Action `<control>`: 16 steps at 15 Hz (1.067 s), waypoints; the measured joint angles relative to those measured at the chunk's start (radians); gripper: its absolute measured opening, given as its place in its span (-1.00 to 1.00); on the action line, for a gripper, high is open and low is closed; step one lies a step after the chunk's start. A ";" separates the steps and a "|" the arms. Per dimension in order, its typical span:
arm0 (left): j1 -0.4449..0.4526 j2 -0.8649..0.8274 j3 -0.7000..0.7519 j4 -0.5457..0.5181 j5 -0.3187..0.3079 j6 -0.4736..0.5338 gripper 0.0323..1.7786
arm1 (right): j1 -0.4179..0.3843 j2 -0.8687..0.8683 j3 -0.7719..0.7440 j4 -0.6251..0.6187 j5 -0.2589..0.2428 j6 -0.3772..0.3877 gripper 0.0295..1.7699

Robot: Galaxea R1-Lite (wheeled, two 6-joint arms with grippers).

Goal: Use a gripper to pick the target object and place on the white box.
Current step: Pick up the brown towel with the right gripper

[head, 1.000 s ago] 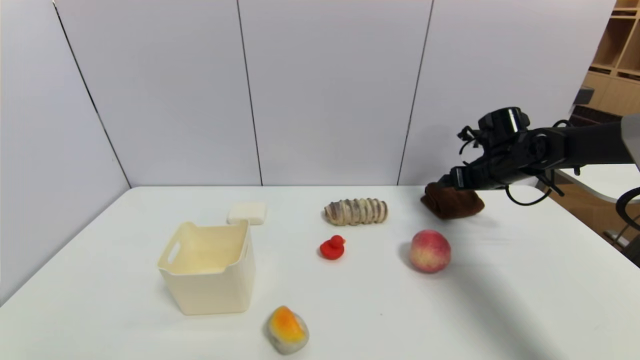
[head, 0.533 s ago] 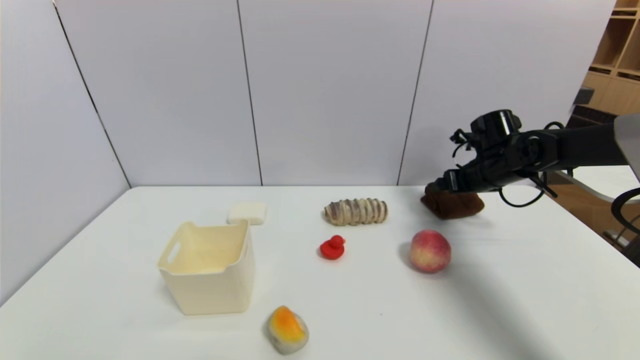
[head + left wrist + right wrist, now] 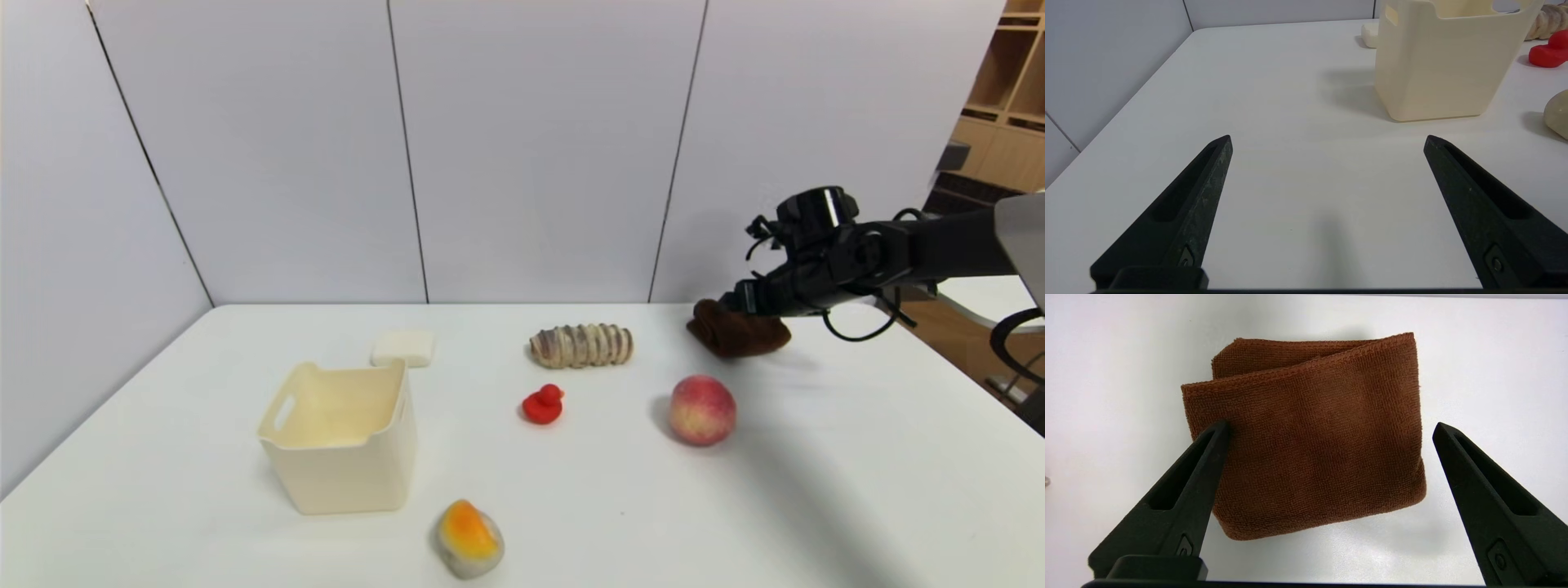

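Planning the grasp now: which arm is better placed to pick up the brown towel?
Right. Its open end effector straddles the towel; the left end effector hangs open over bare table near the white box.

Nothing to read from where I am: no lettering, brand, number or sign shows on anything in front of me, in the head view or from either of my wrists.
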 joint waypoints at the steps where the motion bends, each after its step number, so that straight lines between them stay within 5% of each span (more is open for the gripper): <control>1: 0.000 0.000 0.000 0.000 0.000 0.000 0.90 | -0.003 0.004 0.000 0.000 0.000 0.001 0.92; 16: 0.000 0.000 0.000 0.000 0.000 0.000 0.90 | 0.035 -0.043 0.048 -0.007 0.019 0.002 0.92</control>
